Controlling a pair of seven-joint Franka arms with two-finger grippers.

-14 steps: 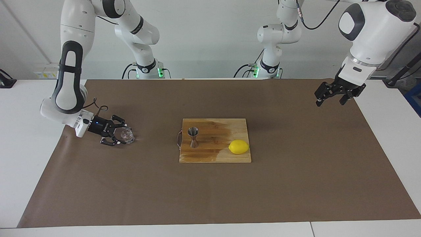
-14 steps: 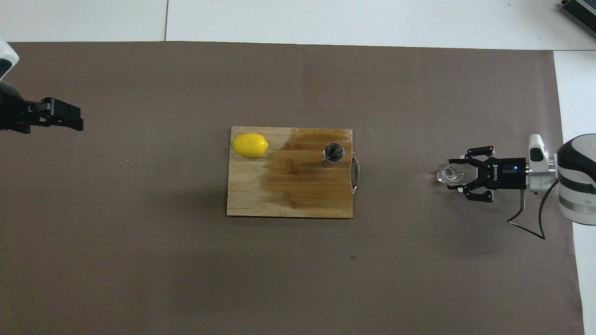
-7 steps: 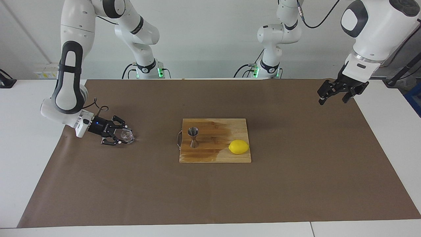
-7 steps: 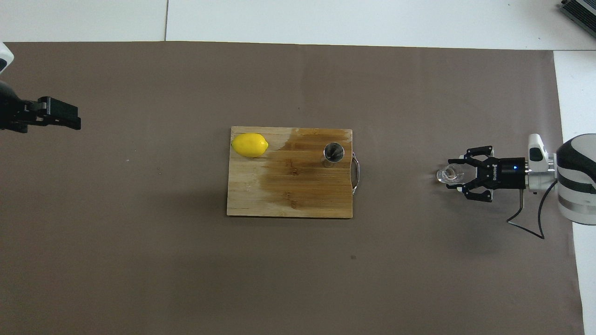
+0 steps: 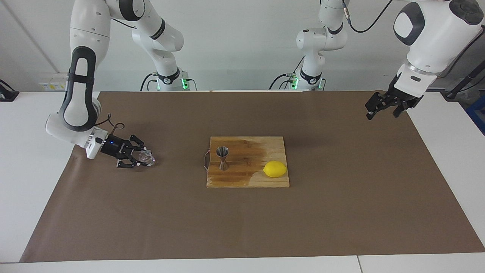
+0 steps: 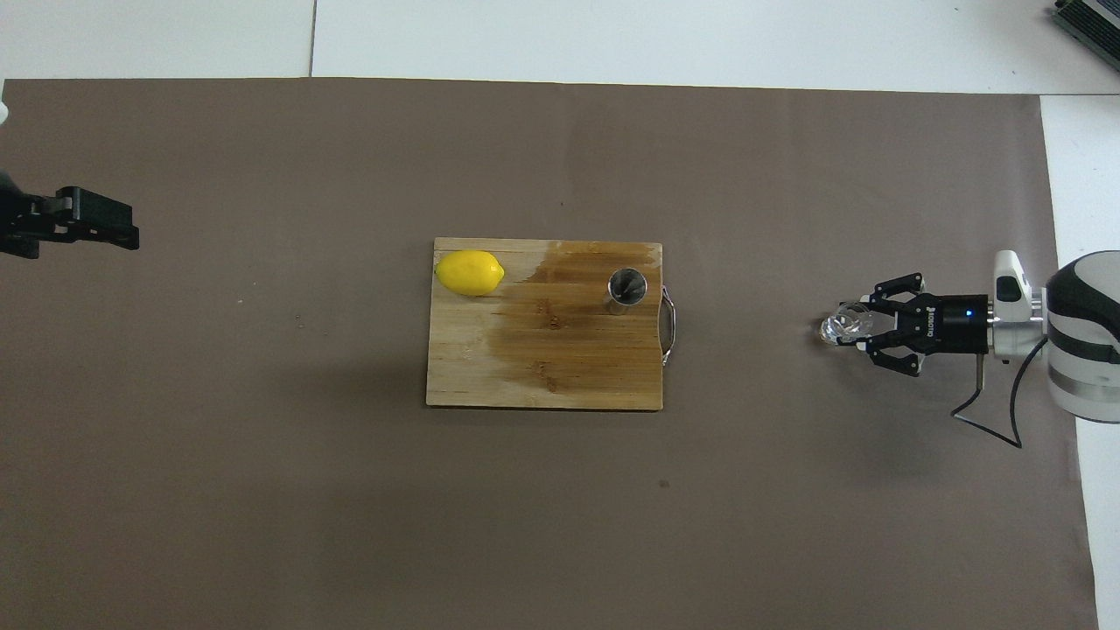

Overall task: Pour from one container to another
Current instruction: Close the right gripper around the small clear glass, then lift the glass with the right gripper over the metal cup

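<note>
A small clear glass cup (image 5: 146, 157) (image 6: 843, 324) is at the right arm's end of the brown mat. My right gripper (image 5: 143, 159) (image 6: 856, 331) reaches in low and level, and it is shut on the cup. The steel jigger (image 5: 222, 157) (image 6: 627, 289) stands upright on the wooden cutting board (image 5: 246, 179) (image 6: 490, 372) at mid-table, on the side toward the right arm. My left gripper (image 5: 382, 108) (image 6: 109, 229) hangs open and holds nothing, up over the mat's edge at the left arm's end.
A yellow lemon (image 5: 275, 169) (image 6: 470, 272) lies on the board's corner toward the left arm. A dark wet stain covers much of the board around the jigger. The board's metal handle (image 5: 205, 160) points toward the right arm.
My right gripper's fingers have closed in on the glass cup. The left gripper has drifted a little outward toward its own end of the table.
</note>
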